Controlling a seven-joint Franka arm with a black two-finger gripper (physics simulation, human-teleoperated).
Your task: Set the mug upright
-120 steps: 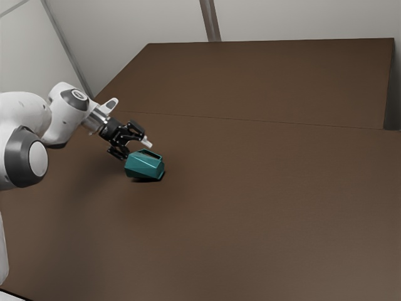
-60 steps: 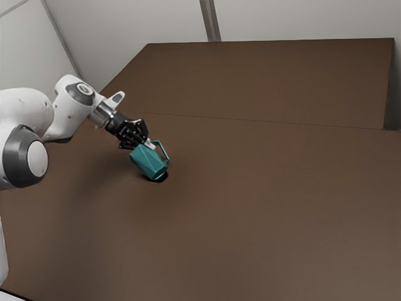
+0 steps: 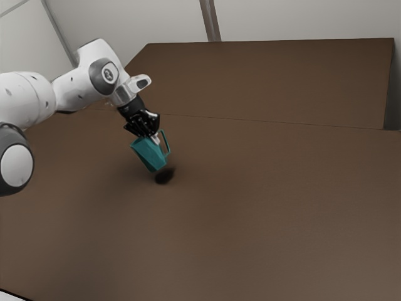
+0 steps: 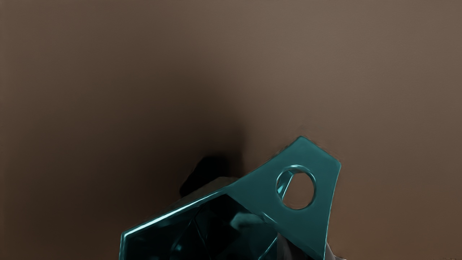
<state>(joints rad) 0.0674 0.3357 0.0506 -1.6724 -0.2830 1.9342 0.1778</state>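
The gripper (image 3: 155, 138) is clamped on the wall of the mug (image 3: 149, 155) beside its handle (image 3: 166, 144), one fingertip (image 4: 284, 248) inside the mug, the other outside. The mug hangs above the table (image 3: 263, 200), tilted, its open mouth toward the gripper and its shadow (image 3: 165, 175) apart below. Its inside looks dark and glossy, with that fingertip in it.

Counting up, see one mug (image 3: 148, 154) with one handle (image 4: 323, 180) (and one round hole through it), one arm (image 3: 78, 86), one gripper (image 3: 155, 138) and one table (image 3: 263, 200).
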